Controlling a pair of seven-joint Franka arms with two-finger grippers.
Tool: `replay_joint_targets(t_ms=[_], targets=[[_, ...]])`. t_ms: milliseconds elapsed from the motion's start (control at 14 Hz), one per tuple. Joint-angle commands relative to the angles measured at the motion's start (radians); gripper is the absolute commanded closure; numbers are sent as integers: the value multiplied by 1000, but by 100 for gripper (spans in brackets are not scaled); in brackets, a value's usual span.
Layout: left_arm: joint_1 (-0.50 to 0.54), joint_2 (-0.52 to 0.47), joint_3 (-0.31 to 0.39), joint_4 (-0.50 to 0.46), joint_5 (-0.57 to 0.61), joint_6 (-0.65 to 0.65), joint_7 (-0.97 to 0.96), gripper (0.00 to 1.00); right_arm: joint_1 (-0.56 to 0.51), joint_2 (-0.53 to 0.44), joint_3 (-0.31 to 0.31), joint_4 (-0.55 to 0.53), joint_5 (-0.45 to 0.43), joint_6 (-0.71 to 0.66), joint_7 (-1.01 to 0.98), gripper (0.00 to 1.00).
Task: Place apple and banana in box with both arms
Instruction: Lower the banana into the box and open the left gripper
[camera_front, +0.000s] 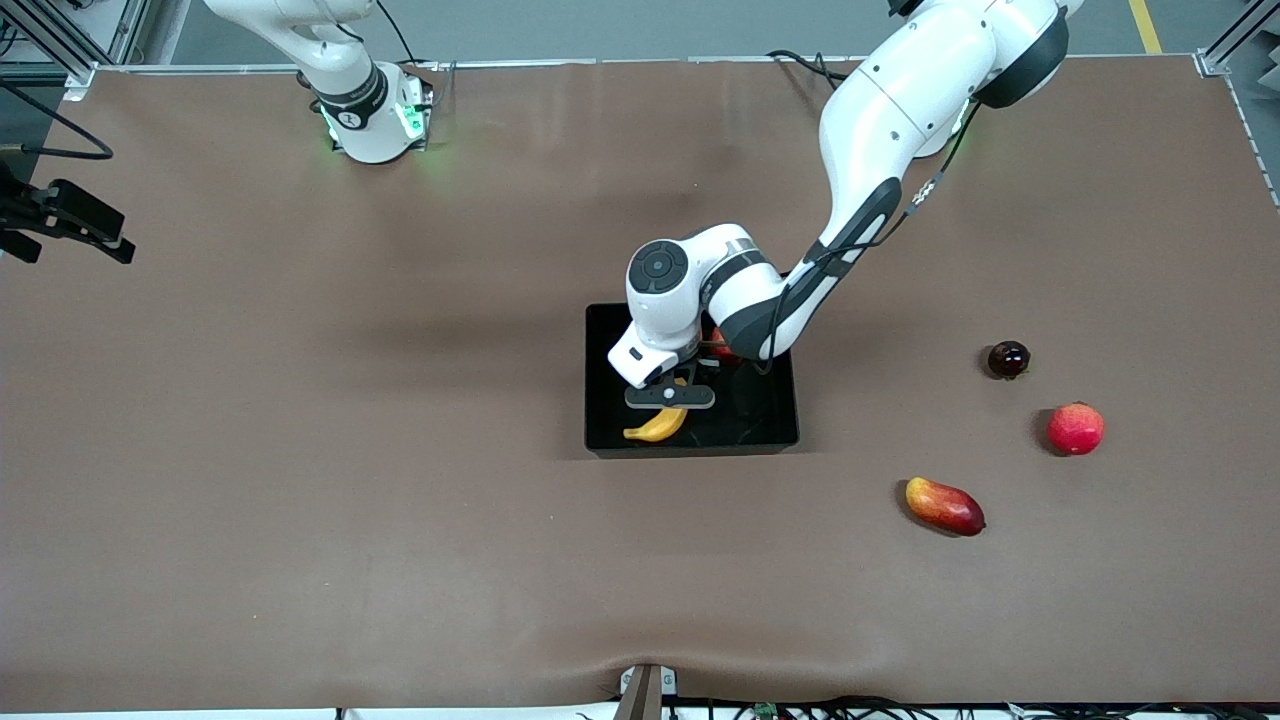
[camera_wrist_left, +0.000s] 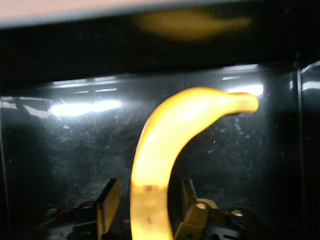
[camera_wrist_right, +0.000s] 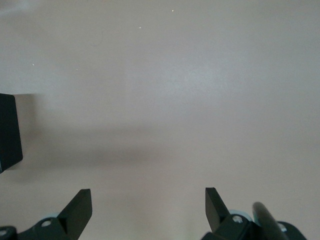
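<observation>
The yellow banana (camera_front: 655, 425) lies in the black box (camera_front: 770, 420), in the part nearer the front camera. My left gripper (camera_front: 668, 398) is low inside the box, straddling the banana (camera_wrist_left: 165, 145). Its fingers (camera_wrist_left: 111, 200) stand a little apart from the fruit on both sides, so the left gripper (camera_wrist_left: 150, 184) is open. A bit of the red apple (camera_front: 716, 342) shows in the box beside the left wrist, mostly hidden by the arm. My right gripper (camera_wrist_right: 147, 192) hangs open over bare table with a corner of the box (camera_wrist_right: 7, 130) at the edge of its view; it shows at the left edge of the front view.
Three other fruits lie toward the left arm's end of the table: a small dark red one (camera_front: 1008, 359), a red-pink round one (camera_front: 1075, 428) and a red-yellow mango (camera_front: 944, 506). My black right gripper juts in at the right arm's end.
</observation>
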Motion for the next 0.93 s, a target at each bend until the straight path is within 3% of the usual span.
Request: replay_joint_targets(t_ms=[0, 143, 429, 857], targets=[[3, -65, 1, 63, 4, -157, 3, 0, -4, 6, 4, 14, -15, -3, -9, 0], [49, -101, -14, 121, -24, -291, 41, 0, -4, 6, 4, 14, -15, -3, -9, 0], [218, -267, -14, 115, -219, -365, 142, 0, -4, 6, 4, 14, -15, -3, -9, 0], [396, -410, -14, 101, -234, -477, 245, 0, -4, 6, 4, 14, -17, -3, -9, 0]])
